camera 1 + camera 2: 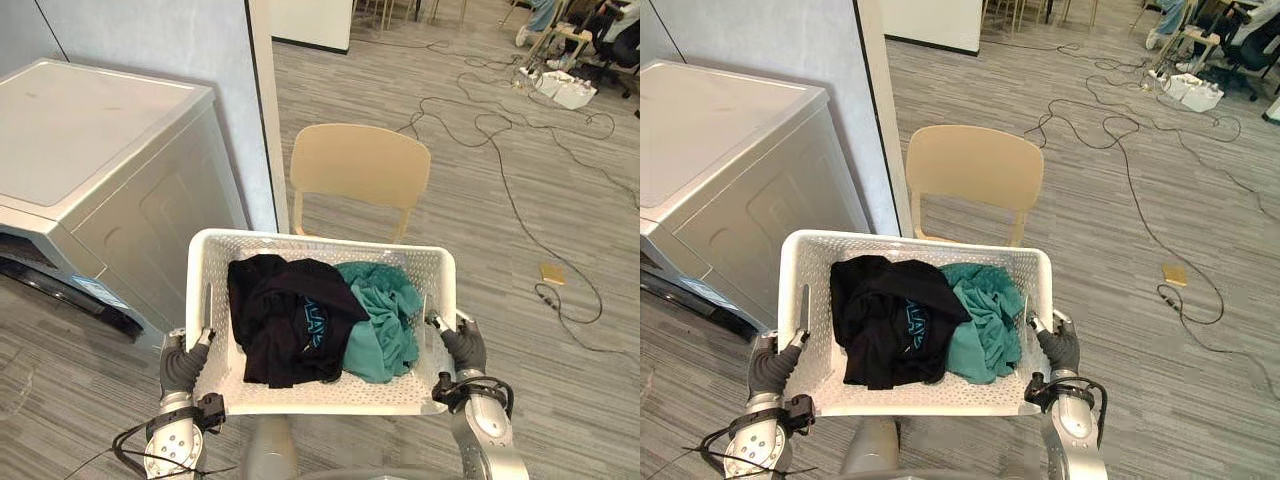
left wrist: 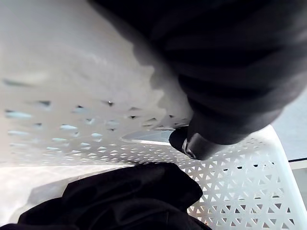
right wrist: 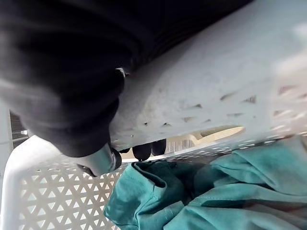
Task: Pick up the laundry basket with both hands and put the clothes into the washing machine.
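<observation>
**Grey plank floor, basket gripped at both ends**

Grey plank floor [image 1: 560, 400] runs under everything, and nearest to the robot the white laundry basket [image 1: 330, 398] is held up in front of its body. The left hand [image 1: 183, 362] is curled round the handle slot in the basket's left end wall. The right hand [image 1: 465, 348] is closed the same way on the right end, its dark fingertips [image 3: 144, 151] hooked through the slot into the basket. Both hands are clamped on the basket.

Inside, a black garment [image 1: 285, 320] lies heaped on the basket's left half, and a teal garment [image 1: 385, 315] is bunched on the right half, touching it. The load looks light and soft. The perforated plastic is stiff but probably flexes a little, so the end handles are the right hold. Keeping the basket level should stop the clothes sliding. The garments themselves will drape and snag, so each is best grabbed in a bunch.

Left of the basket and a little beyond it stands the grey washing machine [image 1: 100, 170]. Just beyond the basket's far rim is a pale chair [image 1: 360, 165]. Cables [image 1: 500, 150] trail across the floor well beyond the basket, to its right.
</observation>
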### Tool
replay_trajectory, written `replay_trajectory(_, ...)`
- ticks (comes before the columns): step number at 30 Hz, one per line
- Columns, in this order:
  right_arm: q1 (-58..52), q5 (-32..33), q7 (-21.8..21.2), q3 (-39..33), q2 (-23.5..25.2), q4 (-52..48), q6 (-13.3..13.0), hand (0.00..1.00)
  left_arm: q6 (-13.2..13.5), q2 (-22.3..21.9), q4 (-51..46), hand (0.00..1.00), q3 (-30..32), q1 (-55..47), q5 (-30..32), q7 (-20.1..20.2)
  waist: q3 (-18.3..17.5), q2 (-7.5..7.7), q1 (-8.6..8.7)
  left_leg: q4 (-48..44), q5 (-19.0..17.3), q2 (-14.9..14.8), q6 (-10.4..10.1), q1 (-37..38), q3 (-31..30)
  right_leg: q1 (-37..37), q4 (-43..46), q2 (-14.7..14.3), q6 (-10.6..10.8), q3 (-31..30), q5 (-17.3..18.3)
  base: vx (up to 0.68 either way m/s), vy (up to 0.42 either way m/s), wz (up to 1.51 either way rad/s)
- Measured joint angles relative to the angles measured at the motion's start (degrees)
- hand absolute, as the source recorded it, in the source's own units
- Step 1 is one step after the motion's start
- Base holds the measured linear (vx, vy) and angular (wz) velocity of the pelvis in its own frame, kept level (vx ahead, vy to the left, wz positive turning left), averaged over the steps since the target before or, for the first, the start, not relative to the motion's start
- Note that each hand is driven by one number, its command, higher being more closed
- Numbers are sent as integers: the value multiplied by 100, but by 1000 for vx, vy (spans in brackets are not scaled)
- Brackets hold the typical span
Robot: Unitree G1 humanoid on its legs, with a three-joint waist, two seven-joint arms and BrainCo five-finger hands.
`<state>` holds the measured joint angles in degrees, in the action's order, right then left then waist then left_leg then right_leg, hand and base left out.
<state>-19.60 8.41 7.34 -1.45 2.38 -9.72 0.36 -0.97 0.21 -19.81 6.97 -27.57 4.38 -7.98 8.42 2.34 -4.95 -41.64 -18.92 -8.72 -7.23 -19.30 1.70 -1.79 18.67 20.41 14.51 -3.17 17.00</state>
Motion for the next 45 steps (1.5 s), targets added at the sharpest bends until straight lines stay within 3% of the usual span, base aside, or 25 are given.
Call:
replay_trajectory(1, -1, 1, 0, -24, -5, 1, 5, 100, 0, 5, 4, 100, -19, 4, -24, 1, -3, -11, 4, -13, -67, 53, 81, 12, 145, 53, 26, 69, -30, -83, -139, -15, 367, -59)
replay_trajectory(2, 88, -3, 1, -32, -46, 2, 15, 100, -1, 2, 13, 100, -35, 4, -36, 2, -46, -112, -8, 10, -129, 97, 200, 4, 445, 394, 139, 188, -336, -203, -529, -21, 412, -99)
replay_trajectory(3, 210, -9, 1, -5, -92, 20, 31, 100, 8, 1, 13, 100, -9, 7, -118, 2, -49, -207, -32, 156, -74, 126, 371, 75, 747, 709, 90, 283, -894, 20, -1050, -34, 463, -113)
replay_trajectory(4, 286, -33, 5, 20, -106, 56, 34, 100, 12, 0, 14, 100, 16, 13, -157, 2, -55, -230, -35, 307, -12, 107, 478, 139, 931, 746, -85, 353, -1086, 241, -1358, -31, 541, -116)
replay_trajectory(5, 470, -121, 9, 36, -138, 147, 35, 100, 29, 4, 45, 100, 95, 92, -208, 2, -52, -256, 6, 575, 136, 81, 723, 271, 1273, 860, 200, 427, -1221, 779, -1421, -15, 400, -95)
replay_trajectory(7, 745, -245, 11, 20, -152, 260, 62, 100, 31, 3, 246, 100, 199, 269, -317, 2, -43, -266, 99, 988, 283, 142, 917, 573, 1576, 950, 890, 198, -1019, 1280, -1015, -11, 337, -91)
replay_trajectory(8, 880, -282, 10, 18, -177, 275, 81, 100, 46, 7, 378, 100, 229, 433, -378, 3, -33, -287, 102, 1259, 374, 193, 956, 778, 1734, 937, 1159, -220, -773, 1245, -596, -32, 236, -69)
replay_trajectory(9, 915, -285, 15, 4, -172, 275, 81, 100, 75, 17, 455, 100, 226, 536, -378, 6, -23, -304, 116, 1355, 420, 212, 960, 820, 1743, 928, 1229, -391, -715, 1212, -448, -58, 155, -47)
replay_trajectory(10, 965, -286, 24, -45, -165, 274, 73, 100, 125, 75, 620, 100, 224, 742, -378, 18, -21, -292, 198, 1547, 553, 290, 976, 850, 1752, 938, 1304, -743, -662, 1198, -201, -59, 83, 1)
replay_trajectory(11, 1016, -286, 27, -55, -174, 279, 73, 100, 144, 121, 733, 100, 227, 850, -393, 20, -12, -283, 280, 1619, 616, 329, 990, 852, 1768, 939, 1280, -882, -733, 1192, -105, -75, 52, 12)
replay_trajectory(12, 1184, -290, 46, -42, -221, 338, 73, 100, 146, 239, 1004, 100, 244, 1119, -526, 19, 39, -227, 352, 1737, 745, 469, 1004, 853, 1805, 936, 1058, -1041, -1027, 1156, 53, -69, 14, 7)
replay_trajectory(13, 1278, -289, 60, -31, -231, 410, 68, 100, 149, 264, 1119, 100, 259, 1222, -559, 18, 67, -226, 362, 1773, 787, 531, 996, 831, 1772, 927, 940, -1027, -1027, 1113, 82, -102, -9, 3)
replay_trajectory(15, 1614, -284, 223, -34, -361, 645, 65, 100, 134, 347, 1487, 100, 260, 1685, -593, 16, 197, -321, 402, 2085, 1103, 648, 933, 602, 1521, 1133, 637, -1063, -1078, 1070, -27, -147, -20, 8)
replay_trajectory(19, 1910, -278, 354, -48, -417, 650, 67, 100, 109, 436, 1558, 100, 269, 2014, -609, -33, 460, -296, 381, 2786, 1650, 687, 833, 256, 1440, 1662, 361, -1188, -1191, 1083, -364, -132, -53, 7)
replay_trajectory(24, 2438, -233, 566, -122, -599, 691, 69, 100, -2, 622, 1725, 100, 247, 2742, -660, -69, 801, -305, 318, 2874, 1895, 625, 902, -46, 1398, 1949, 333, -1273, -1154, 1115, -588, -29, -35, 1)
replay_trajectory(32, 4681, 119, 945, -496, -1609, 1891, 70, 100, 3, 1462, 3366, 100, -287, 5543, -1311, -333, 1408, -304, 233, 3390, 2483, 624, 864, -497, 1240, 2694, 512, -1360, -1296, 1155, -741, -63, -48, 4)
replay_trajectory(40, 5648, 298, 1017, -518, -2248, 2257, 203, 100, -10, 1771, 4331, 100, -529, 7022, -1729, -324, 1677, -329, 246, 3562, 2714, 522, 859, -1022, 1128, 3223, 500, -1487, -1393, 1265, -890, 10, -38, 3)
replay_trajectory(45, 6358, 325, 972, -390, -2602, 2673, 310, 100, -45, 1835, 4757, 100, -531, 7572, -1965, -324, 1707, -337, 155, 3562, 2747, 449, 813, -1266, 1067, 3439, 471, -1570, -1432, 1274, -961, 31, -29, 3)
